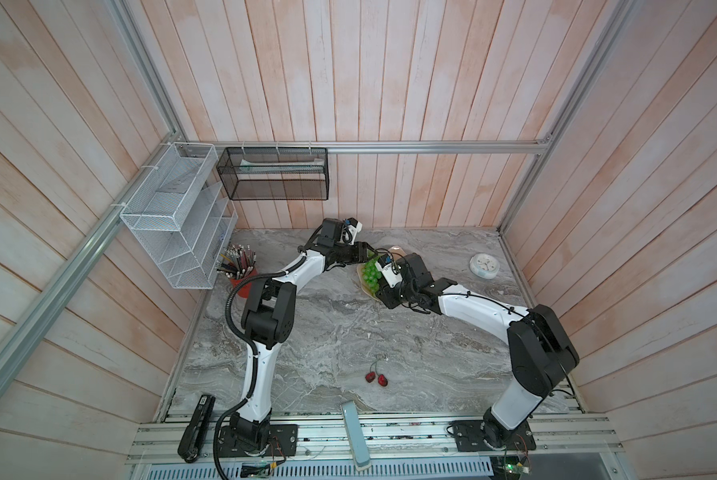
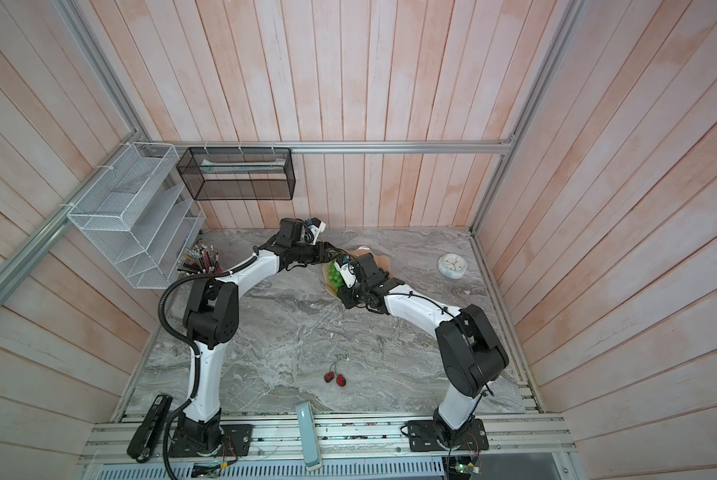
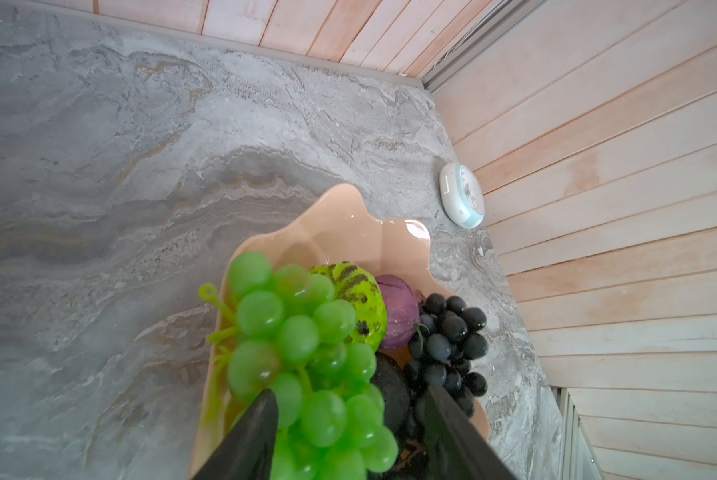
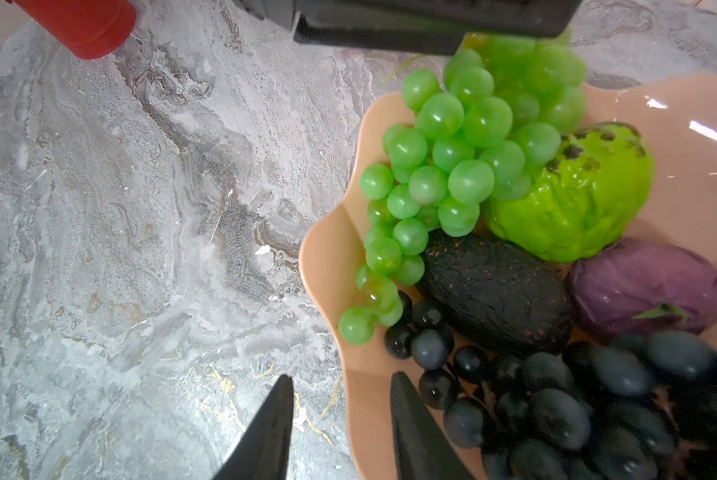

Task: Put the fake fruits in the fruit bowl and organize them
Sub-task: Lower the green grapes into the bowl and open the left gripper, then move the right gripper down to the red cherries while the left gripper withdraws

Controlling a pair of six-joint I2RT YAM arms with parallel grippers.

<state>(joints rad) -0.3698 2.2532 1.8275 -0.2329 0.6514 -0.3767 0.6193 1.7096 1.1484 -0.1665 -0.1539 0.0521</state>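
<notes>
The left gripper (image 3: 350, 390) holds its jaws wide astride the green grape bunch (image 3: 294, 336); the right gripper (image 4: 341, 376), jaws narrower and parted, straddles the rim of the fruit bowl (image 4: 331, 266).

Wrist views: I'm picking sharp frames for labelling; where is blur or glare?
Right wrist view: the dark grape bunch nearest the lens is soft, glare streaks the fruit bowl. Left wrist view: the green grape bunch blurs near the lens.

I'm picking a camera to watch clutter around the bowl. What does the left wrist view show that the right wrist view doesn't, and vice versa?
Only the left wrist view: the white clock. Only the right wrist view: the red cup. Both: the fruit bowl with the green grape bunch, lime-green ball, purple ball, avocado and dark grape bunch.
</notes>
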